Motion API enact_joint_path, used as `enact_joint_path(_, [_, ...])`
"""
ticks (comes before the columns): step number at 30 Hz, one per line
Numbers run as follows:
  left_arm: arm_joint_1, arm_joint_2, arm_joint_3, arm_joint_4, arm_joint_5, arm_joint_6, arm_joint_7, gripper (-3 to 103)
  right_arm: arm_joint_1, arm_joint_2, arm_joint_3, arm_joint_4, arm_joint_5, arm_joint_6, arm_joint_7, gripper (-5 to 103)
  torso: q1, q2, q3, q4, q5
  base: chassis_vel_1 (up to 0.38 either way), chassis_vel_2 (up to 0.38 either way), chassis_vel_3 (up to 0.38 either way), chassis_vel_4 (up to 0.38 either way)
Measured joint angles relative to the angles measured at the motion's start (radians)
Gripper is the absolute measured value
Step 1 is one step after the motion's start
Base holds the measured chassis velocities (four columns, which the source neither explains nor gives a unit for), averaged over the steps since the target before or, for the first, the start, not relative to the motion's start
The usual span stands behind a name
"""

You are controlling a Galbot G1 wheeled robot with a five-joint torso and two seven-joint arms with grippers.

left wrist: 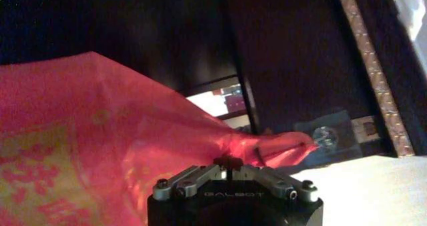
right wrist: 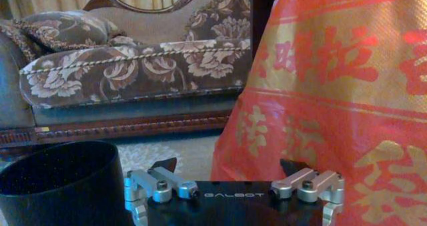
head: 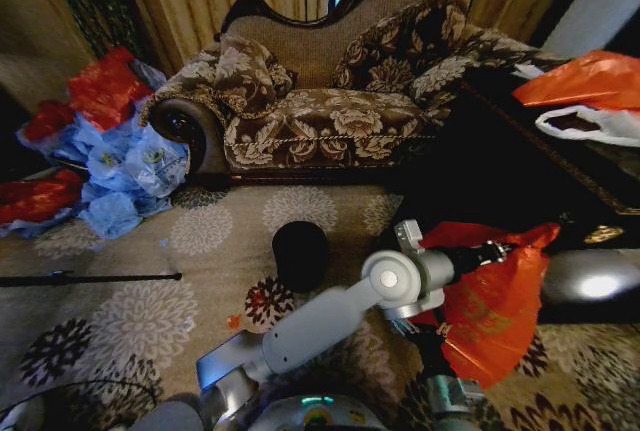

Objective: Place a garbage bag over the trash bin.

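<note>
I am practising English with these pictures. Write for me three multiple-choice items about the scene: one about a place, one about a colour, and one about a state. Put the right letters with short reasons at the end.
1. Where does the trash bin stand?
A. On the carpet, in front of the sofa
B. On a chair
C. Inside a cupboard

2. What colour is the garbage bag that hangs from the left hand?
A. Light blue
B. White
C. Orange-red with yellowish print

3. In what state is the left hand?
A. Wide open and empty
B. Shut on the garbage bag
C. Shut on the bin's rim

Answers:
1 A: the head view shows the bin upright on the patterned carpet.
2 C: both wrist views show the print.
3 B: its fingers meet on a pinch of plastic, while the right hand is open near the bin.
</note>
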Motion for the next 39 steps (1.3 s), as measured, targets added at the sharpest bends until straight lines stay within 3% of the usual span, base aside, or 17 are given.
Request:
enact_joint_path(5, [0.004, 0.027, -0.004, -0.014, 0.003, 0.003, -0.021, 0, -0.002, -0.004, 0.001, 0.003, 0.0, 0.0, 0.0, 100, 0.0, 0.0, 0.0, 0.0001, -0.0001, 0.0, 0.0, 0.0, 0.0])
enact_joint_path(13, [0.023, 0.086, -0.037, -0.024, 0.005, 0.018, -0.127, 0, -0.012, -0.003, 0.004, 0.01, 0.001, 0.001, 0.0, 100, 0.0, 0.0, 0.0, 0.0, -0.0001, 0.0, 0.0, 0.0, 0.0])
enact_joint_path(21, [0.048, 0.107, -0.064, 0.023, 0.016, 0.022, -0.162, 0, -0.023, -0.007, 0.013, 0.016, 0.005, 0.005, -0.006, 100, 0.0, 0.0, 0.0, 0.0001, -0.0001, 0.0, 0.0, 0.0, 0.0])
enact_joint_path(32, [0.052, 0.128, -0.135, 0.101, 0.051, 0.012, -0.163, 0, -0.047, -0.016, 0.015, 0.023, 0.019, 0.039, -0.091, 100, 0.0, 0.0, 0.0, -0.0001, 0.0, 0.0, 0.0, 0.0, 0.0])
enact_joint_path(35, [0.052, 0.152, -0.173, 0.099, 0.051, 0.009, -0.163, 0, -0.056, -0.018, 0.014, 0.026, 0.032, 0.059, -0.143, 100, 0.0, 0.0, 0.0, -0.0001, 0.0, 0.0, 0.0, 0.0, 0.0])
enact_joint_path(38, [0.051, 0.192, -0.232, 0.094, 0.051, 0.009, -0.159, 0, -0.066, -0.025, 0.022, 0.027, 0.074, 0.098, -0.269, 100, 0.0, 0.0, 0.0, 0.0, -0.0004, 0.0, 0.0, 0.0, 0.0])
enact_joint_path(39, [0.051, 0.192, -0.232, 0.094, 0.051, 0.009, -0.159, 0, -0.066, -0.025, 0.022, 0.027, 0.074, 0.098, -0.269, 100, 0.0, 0.0, 0.0, 0.0, -0.0004, 0.0, 0.0, 0.0, 0.0])
